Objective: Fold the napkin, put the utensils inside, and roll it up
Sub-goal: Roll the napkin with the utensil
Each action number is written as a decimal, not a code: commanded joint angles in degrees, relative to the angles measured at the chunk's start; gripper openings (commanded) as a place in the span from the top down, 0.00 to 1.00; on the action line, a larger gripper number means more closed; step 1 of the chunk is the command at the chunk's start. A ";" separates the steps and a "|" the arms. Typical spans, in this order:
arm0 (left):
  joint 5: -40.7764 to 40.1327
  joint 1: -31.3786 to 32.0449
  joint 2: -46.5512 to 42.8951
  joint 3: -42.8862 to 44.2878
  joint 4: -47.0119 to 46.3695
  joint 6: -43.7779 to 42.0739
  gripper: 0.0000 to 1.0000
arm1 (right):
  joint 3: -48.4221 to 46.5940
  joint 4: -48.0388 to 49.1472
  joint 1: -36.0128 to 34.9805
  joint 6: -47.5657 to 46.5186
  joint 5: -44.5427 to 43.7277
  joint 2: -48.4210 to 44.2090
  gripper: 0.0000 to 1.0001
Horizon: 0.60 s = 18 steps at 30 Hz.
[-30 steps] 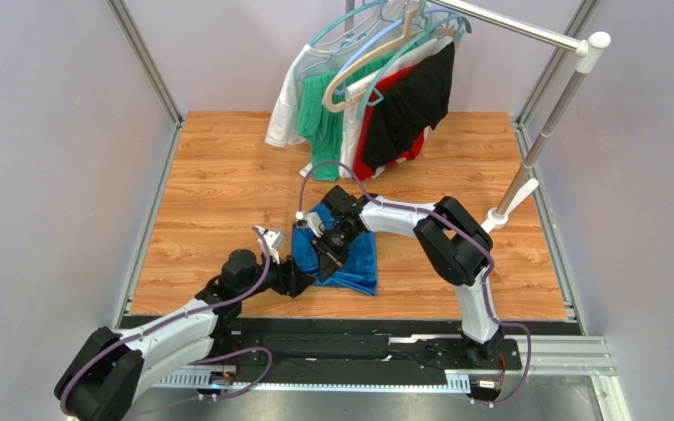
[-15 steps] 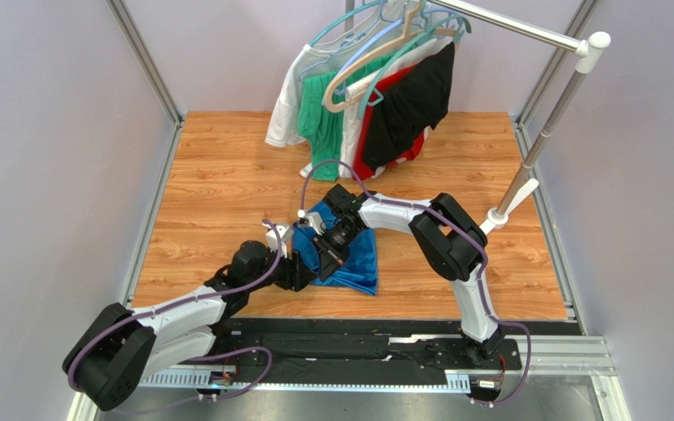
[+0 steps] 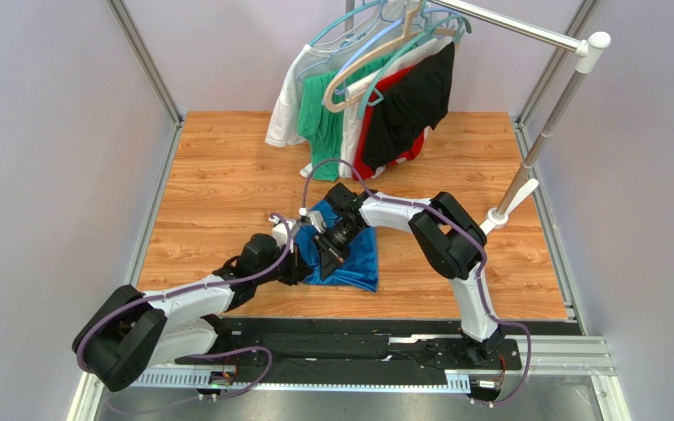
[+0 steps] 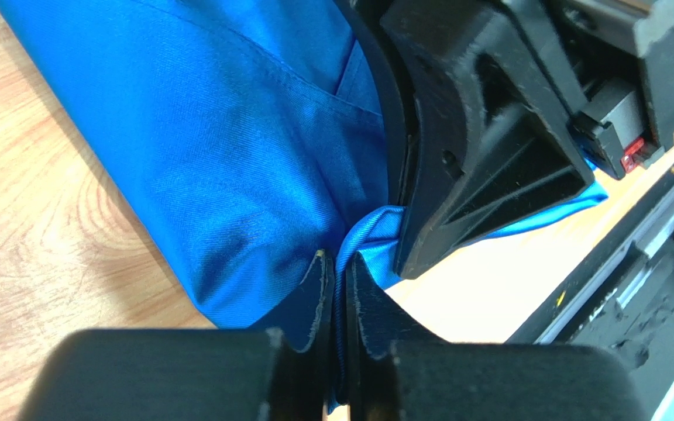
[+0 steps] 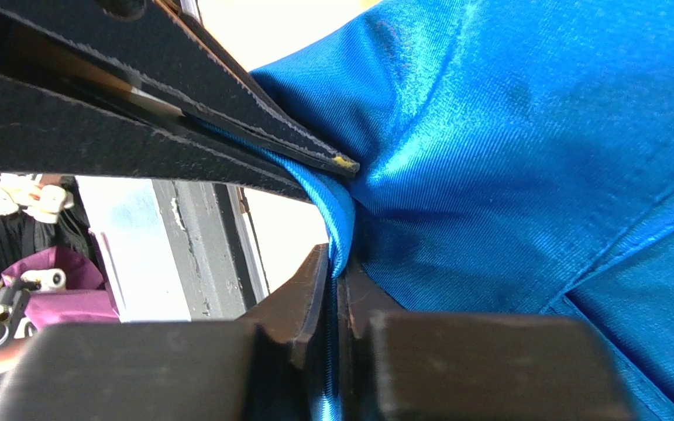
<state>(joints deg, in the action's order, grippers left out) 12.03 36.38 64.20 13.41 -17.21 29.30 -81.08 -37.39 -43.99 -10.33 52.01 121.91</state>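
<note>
Table [image 3: 226,167] first: wood-grain top, metal rails [image 3: 154,202] down the sides. On the far side, a clothes rack [image 3: 547,132] carries hung garments [image 3: 376,105] in white, green, red and black. None of that is your business. Left arm [image 3: 182,303] reaches in low from the near left. Right arm [image 3: 442,241] doubles back from the near right, elbow high. Both meet at one spot.

Napkin [image 3: 356,259]: royal blue, bunched on the table toward the front edge, about centre, well apart from the garments. It is not flat; the left wrist view shows creases and a doubled layer. No utensils show in any view.

Left gripper [image 4: 336,294]: fingers pressed together on a thin ridge of cloth at the napkin's near-left edge. Right gripper [image 5: 336,294]: likewise pinching a pleat of that same edge, with the other claw's fingers just beside. The two pinches sit almost touching.

Judgement: you are in the fold step, near its start. Both claws hold edge, but no square fold shows. Your next move calls for opening the right gripper and moving it off to the right while the left keeps its pinch, then lifting the cloth and laying it over itself.

Mind these:
- Grips this near each other may hold the same pleat.
- Thin, shiny fabric may slip.
- Keep the wrists from knocking as they part.
</note>
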 commanded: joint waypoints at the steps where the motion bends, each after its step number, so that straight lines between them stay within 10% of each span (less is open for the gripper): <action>1: -2.45 0.09 1.80 2.23 3.67 0.32 0.99 | 1.08 2.58 1.71 1.00 2.05 -2.81 0.74; 7: -2.45 0.01 4.43 4.43 5.87 0.58 1.00 | 6.63 7.32 4.61 4.61 -1.90 -10.44 0.38; 18: 1.50 -1.93 6.72 6.10 6.76 -0.12 1.00 | 20.41 19.89 7.34 9.35 -18.07 -24.78 0.35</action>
<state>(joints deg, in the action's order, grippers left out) 11.88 35.59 69.67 18.48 -11.66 29.85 -65.04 -25.45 -36.58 -3.79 41.89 101.95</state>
